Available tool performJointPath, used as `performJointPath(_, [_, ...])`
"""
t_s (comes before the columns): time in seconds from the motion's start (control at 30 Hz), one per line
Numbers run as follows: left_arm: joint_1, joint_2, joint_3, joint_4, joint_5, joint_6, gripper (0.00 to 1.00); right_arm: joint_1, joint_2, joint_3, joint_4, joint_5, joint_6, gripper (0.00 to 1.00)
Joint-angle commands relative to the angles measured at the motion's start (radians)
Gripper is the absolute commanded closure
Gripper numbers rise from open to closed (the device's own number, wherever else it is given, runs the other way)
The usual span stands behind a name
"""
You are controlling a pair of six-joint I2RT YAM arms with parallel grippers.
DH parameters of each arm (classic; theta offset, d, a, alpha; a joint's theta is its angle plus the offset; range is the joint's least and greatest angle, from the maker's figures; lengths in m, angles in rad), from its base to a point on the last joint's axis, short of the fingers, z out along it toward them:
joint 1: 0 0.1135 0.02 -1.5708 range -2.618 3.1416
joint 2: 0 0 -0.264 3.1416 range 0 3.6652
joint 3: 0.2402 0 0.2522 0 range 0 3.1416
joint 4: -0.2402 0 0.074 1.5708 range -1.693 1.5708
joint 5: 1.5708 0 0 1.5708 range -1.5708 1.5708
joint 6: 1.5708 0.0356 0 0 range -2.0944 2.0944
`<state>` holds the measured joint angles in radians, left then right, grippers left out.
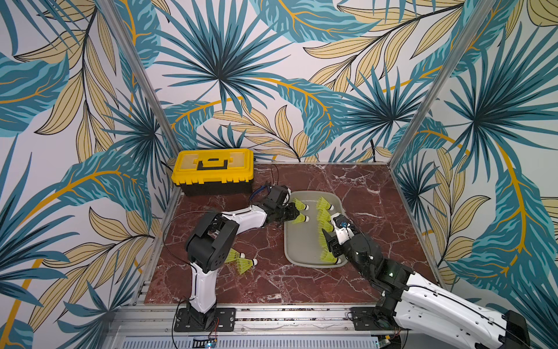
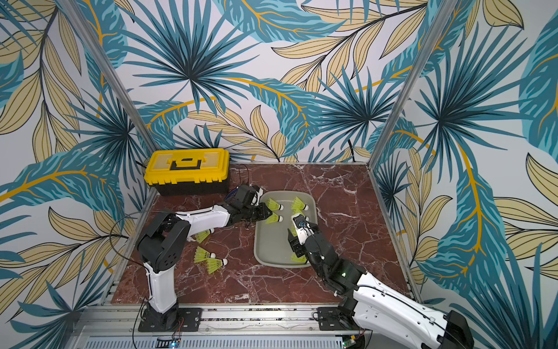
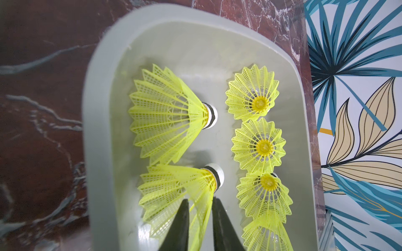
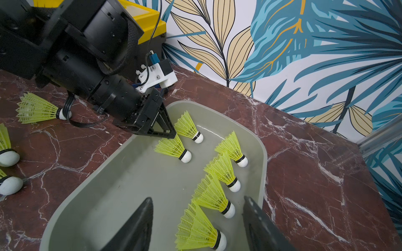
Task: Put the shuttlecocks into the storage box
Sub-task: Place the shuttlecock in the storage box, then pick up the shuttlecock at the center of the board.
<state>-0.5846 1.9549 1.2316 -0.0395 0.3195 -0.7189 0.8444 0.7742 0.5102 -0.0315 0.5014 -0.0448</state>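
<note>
Neon shuttlecock (image 3: 180, 189) skirt between narrowly parted left claw (image 3: 200, 200); right claw (image 4: 198, 198) wide open.

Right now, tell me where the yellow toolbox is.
In a top view, the toolbox stands in the far left corner, left of the storage box.

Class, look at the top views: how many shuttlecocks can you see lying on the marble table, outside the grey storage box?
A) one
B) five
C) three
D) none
C: three shuttlecocks lie on the marble table by the left arm, outside the storage box.
</note>
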Motion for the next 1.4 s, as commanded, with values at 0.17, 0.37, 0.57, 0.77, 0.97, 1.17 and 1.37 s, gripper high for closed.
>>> performJointPath(0.17, [0.005,-0.017,0.038,-0.025,-0.023,0.026,0.67,0.001,-0.002,-0.022,0.006,0.020,0.011,0.34])
performJointPath(0.37, [0.005,-0.047,0.037,-0.040,-0.028,0.033,0.65,0.001,-0.004,-0.024,0.007,0.022,0.012,0.34])
performJointPath(0.57, [0.005,-0.102,0.034,-0.083,-0.065,0.054,0.62,0.000,-0.006,-0.024,0.005,0.024,0.011,0.34])
performJointPath(0.77, [0.006,-0.195,0.011,-0.144,-0.130,0.089,0.61,0.000,-0.007,-0.024,0.007,0.031,0.009,0.34])
performJointPath(0.97, [0.025,-0.347,-0.053,-0.220,-0.230,0.127,0.59,0.001,-0.004,-0.024,0.018,0.047,0.006,0.34])
performJointPath(1.17, [0.081,-0.529,-0.162,-0.304,-0.328,0.142,0.57,0.001,0.008,-0.018,0.031,0.063,-0.005,0.34])
performJointPath(1.37, [0.134,-0.689,-0.268,-0.367,-0.437,0.130,0.53,0.001,0.023,-0.015,0.049,0.068,-0.015,0.34])
